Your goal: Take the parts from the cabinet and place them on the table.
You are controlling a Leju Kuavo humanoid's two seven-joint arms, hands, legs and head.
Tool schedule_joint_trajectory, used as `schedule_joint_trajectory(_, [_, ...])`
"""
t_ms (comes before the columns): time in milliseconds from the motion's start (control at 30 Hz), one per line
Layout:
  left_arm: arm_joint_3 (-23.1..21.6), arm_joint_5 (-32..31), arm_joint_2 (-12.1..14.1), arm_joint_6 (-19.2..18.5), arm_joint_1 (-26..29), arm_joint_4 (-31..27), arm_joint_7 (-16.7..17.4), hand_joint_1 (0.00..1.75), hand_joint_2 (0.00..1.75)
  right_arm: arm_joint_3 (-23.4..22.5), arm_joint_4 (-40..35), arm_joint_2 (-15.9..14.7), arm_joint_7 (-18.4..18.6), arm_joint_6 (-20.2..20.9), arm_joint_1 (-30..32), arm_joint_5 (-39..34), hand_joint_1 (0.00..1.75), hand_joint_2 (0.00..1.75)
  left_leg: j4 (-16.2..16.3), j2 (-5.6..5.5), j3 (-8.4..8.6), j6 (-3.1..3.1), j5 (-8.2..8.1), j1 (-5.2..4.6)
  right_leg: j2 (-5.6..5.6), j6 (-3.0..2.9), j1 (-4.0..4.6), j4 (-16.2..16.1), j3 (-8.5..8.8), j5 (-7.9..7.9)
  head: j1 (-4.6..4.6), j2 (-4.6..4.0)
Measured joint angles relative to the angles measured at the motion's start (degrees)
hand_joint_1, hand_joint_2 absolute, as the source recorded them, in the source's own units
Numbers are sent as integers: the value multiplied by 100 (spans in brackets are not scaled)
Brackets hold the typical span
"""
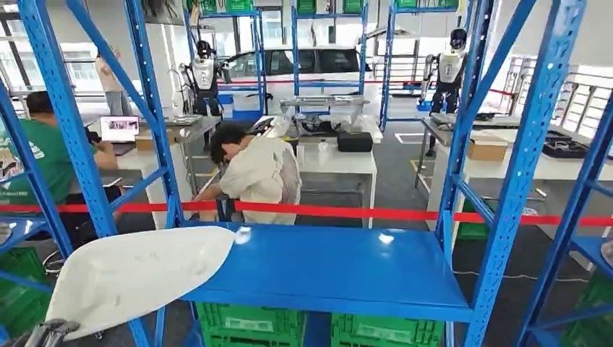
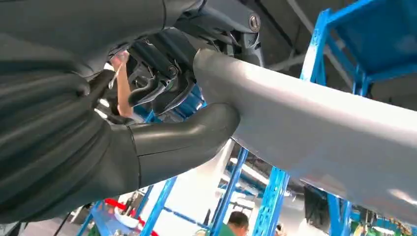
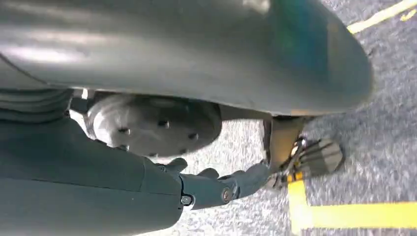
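While the head view looks down through the blue rack (image 1: 506, 181), the white part (image 1: 137, 278) sits at lower left, its far tip over the left end of the blue shelf (image 1: 340, 271); whether the tip touches the shelf cannot be told. Under the shelf stand green crates (image 1: 253, 324); their contents are hidden by the shelf. A red tape (image 1: 347, 212) runs across behind the rack. Behind the tape a person in a light shirt (image 1: 256, 173) bends forward beside a white bench (image 1: 340, 163) carrying a black box (image 1: 355, 142). A cardboard box (image 1: 486, 150) lies on another bench at right.

The left wrist view gives what the head view lacks: the left hand (image 2: 162, 123) grips the part (image 2: 314, 123), thick grey thumb (image 2: 182, 140) pressed under its rounded end, darker fingers (image 2: 157, 88) curled over the other side. From here the part looks pale grey and runs away from the hand past the blue rack uprights (image 2: 270, 201).

The right wrist view looks down at grey carpet (image 3: 383, 147) with yellow floor tape (image 3: 354, 215). The right hand (image 3: 216, 187) hangs there, fingers (image 3: 246, 179) loosely extended and holding nothing.
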Motion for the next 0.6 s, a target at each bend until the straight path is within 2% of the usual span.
schedule_joint_trajectory(67, [-46, 0, 0, 7, -18, 20, 11, 175, 175, -7, 0, 2, 2, 0, 0, -4, 0, 0, 799, -5, -137, -73, -641, 39, -5, -4, 1, 3, -181, 151, 0, 0])
schedule_joint_trajectory(100, [-68, 0, 0, 20, -14, 37, 18, 175, 175, -11, 0, 2, -4, 0, 1, -13, 0, 0, 1162, -4, -169, -98, -737, 52, -8, 0, 0, 11, -288, 230, -4, 0])
schedule_joint_trajectory(133, [-92, 0, 0, 33, 1, 46, 54, 175, 175, -20, 0, 0, -32, 0, 6, -17, 0, 0, 1342, -3, -127, -116, -628, 74, -16, 16, -2, 16, -396, 310, -7, 0])
schedule_joint_trajectory(167, [-101, 0, 4, 33, 49, 39, 110, 175, 175, -35, 0, -2, -77, 0, 10, -13, 0, 0, 1305, -4, 2, -127, -410, 95, -23, 29, -4, 21, -505, 385, -2, 0])
schedule_joint_trajectory(200, [-109, 0, 31, 24, 140, 8, 180, 175, 175, -42, 0, -9, -101, 0, 11, 2, 0, 0, 1096, -3, 222, -141, -192, 114, -21, 44, -8, 31, -583, 455, -7, 0])
schedule_joint_trajectory(233, [-109, 0, 79, -20, 255, -59, 285, 175, 175, -42, 0, -20, -81, 0, 9, 40, 0, 0, 723, -3, 541, -147, -80, 130, -12, 66, -16, 47, -686, 523, -2, 0])
schedule_joint_trajectory(267, [-109, 0, 140, -90, 379, -171, 442, 175, 175, -42, 0, -55, -37, 0, 8, 107, 0, 0, 147, -1, 993, -149, -182, 145, 1, 101, -22, 76, -749, 587, -4, 0])
schedule_joint_trajectory(300, [-89, 0, 197, -147, 515, -280, 542, 175, 175, -42, 0, -90, 13, 0, 14, 190, 0, 0, -461, -2, 1385, -127, -460, 94, 15, 150, -12, 106, -792, 626, -6, 0])
schedule_joint_trajectory(333, [-30, 0, 254, -195, 741, -429, 601, 175, 175, -35, 0, -116, 31, 0, 15, 322, 0, 0, -599, -2, 1405, -34, -552, 77, 17, 186, -24, 105, -801, 681, 2, 0])
schedule_joint_trajectory(400, [274, 0, 284, -286, 1383, -851, 518, 175, 175, 118, 0, -149, -7, 0, -11, 678, 0, 0, -577, 25, 1368, 48, -503, 22, 42, 249, -78, 72, -803, 773, 4, 0])
schedule_joint_trajectory(433, [519, 0, 234, -301, 1671, -1098, 368, 175, 175, 238, 2, -155, -88, 0, -6, 841, 0, 0, -599, 52, 1336, 133, -434, 28, 60, 307, -64, 73, -829, 803, 0, 0])
schedule_joint_trajectory(467, [751, 0, 148, -317, 1877, -1297, 165, 175, 175, 348, 2, -155, -261, 0, -16, 947, 0, 0, -602, 74, 1271, 202, -371, 37, 55, 323, -97, 175, -875, 615, 4, 0])
schedule_joint_trajectory(500, [941, 0, 63, -306, 2043, -1437, -32, 175, 175, 429, 2, -155, -379, 0, -20, 1008, 0, 0, -601, 66, 1212, 257, -325, 34, 52, 326, -87, 373, -939, 317, 11, 0])
schedule_joint_trajectory(533, [1229, 0, -121, -228, 2263, -1625, -320, 175, 175, 535, 2, -151, -559, 0, -32, 1075, 0, 0, -597, 63, 1134, 294, -260, 23, 52, 332, -92, 805, -1043, -122, 9, 0])
schedule_joint_trajectory(567, [1474, 0, -303, -119, 2410, -1709, -584, 175, 175, 614, 0, -151, -660, 15, -43, 1086, 0, 0, -594, 63, 1060, 305, -198, 7, 52, 335, -92, 1250, -1125, -433, 13, 0])
schedule_joint_trajectory(600, [1662, 0, -495, -24, 2474, -1729, -766, 175, 175, 658, 0, -151, -689, 22, -59, 1093, 0, 0, -584, 58, 973, 313, -131, -13, 52, 331, -91, 1644, -1171, -591, 9, 0])
